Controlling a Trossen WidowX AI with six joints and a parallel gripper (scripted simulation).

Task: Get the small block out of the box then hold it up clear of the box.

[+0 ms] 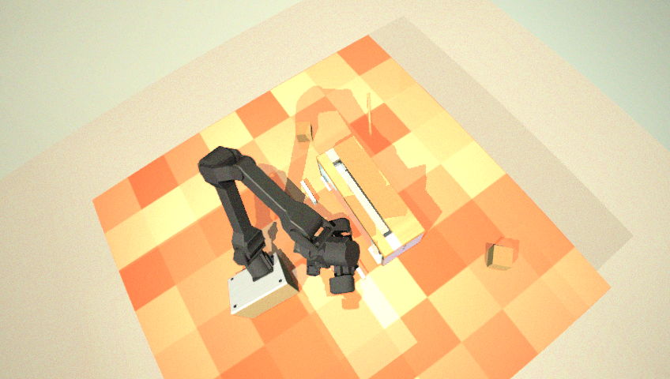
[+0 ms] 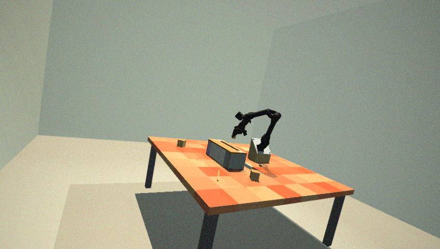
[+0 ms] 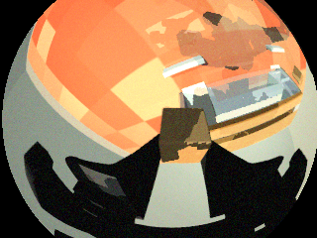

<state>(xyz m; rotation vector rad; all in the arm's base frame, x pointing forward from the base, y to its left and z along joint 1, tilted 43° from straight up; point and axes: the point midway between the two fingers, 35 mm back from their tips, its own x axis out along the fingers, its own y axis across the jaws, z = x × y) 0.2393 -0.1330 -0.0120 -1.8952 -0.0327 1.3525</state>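
My gripper point(image 2: 233, 135) point(image 3: 180, 138) is shut on the small block point(image 2: 233, 137) point(image 3: 181, 130), which shows brown with a lit orange patch between the fingertips in the wrist view. The gripper and block are raised above the table point(image 1: 174, 220) point(image 2: 173, 160), higher than the box top in the exterior view. In the top view the arm's wrist covers the block. The box point(image 1: 381, 182) point(image 2: 217, 154) point(image 3: 282, 110) stands upright, with an orange slotted top and clear front. The gripper is off its clear-front side, near one end, with no contact visible.
One loose cube point(image 1: 502, 257) point(image 2: 181, 143) stands beyond one box end, another cube point(image 1: 303, 131) point(image 2: 254, 175) near the other. A thin stick point(image 1: 369, 113) point(image 2: 218, 175) is behind the box. A white strip point(image 1: 308, 192) point(image 3: 184, 65) lies before its front. The arm's base point(image 1: 258, 290) is nearby.
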